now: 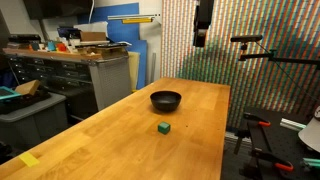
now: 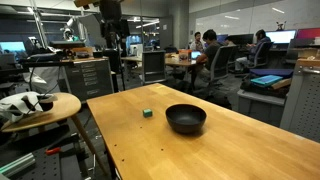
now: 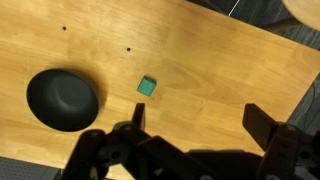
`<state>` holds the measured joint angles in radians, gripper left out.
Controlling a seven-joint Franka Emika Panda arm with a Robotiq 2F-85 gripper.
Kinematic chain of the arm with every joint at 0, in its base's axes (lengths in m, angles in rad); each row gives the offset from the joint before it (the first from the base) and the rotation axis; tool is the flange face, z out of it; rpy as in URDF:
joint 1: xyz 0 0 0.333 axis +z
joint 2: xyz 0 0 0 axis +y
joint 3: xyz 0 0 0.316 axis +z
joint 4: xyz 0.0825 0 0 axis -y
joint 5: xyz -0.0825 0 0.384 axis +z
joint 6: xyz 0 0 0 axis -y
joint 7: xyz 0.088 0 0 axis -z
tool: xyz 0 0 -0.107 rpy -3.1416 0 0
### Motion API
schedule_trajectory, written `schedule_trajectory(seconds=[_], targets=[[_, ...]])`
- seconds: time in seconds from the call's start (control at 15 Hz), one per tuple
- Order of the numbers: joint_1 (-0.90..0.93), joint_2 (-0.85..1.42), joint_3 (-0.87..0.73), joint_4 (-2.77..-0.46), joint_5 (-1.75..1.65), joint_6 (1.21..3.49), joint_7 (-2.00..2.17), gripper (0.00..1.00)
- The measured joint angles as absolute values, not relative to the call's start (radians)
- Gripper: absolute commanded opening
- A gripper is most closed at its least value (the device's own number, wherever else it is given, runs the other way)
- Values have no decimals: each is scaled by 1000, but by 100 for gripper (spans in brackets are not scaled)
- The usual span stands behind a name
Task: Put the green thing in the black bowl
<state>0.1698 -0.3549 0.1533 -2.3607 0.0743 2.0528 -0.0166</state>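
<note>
Arm [image 1: 203, 22] held high — jaws apart.

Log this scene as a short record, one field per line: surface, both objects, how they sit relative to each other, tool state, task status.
surface: wooden table
green cube: resting on the bare tabletop, untouched
black bowl: upright on the same table, nothing visible inside
relation: cube and bowl sit apart, not touching, in both exterior views
tool: raised above the table, fingers spread wide, nothing between them
task status: cube not yet picked up, not in the bowl
</note>
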Motion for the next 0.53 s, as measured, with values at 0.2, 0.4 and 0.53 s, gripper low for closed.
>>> schedule_trajectory(seconds=[0.2, 0.4, 0.53], targets=[[170, -357, 153, -2352, 74, 2053, -17, 100], [169, -353, 154, -2355, 62, 2056, -1, 100], [160, -340, 157, -2362, 21, 2076, 63, 100]])
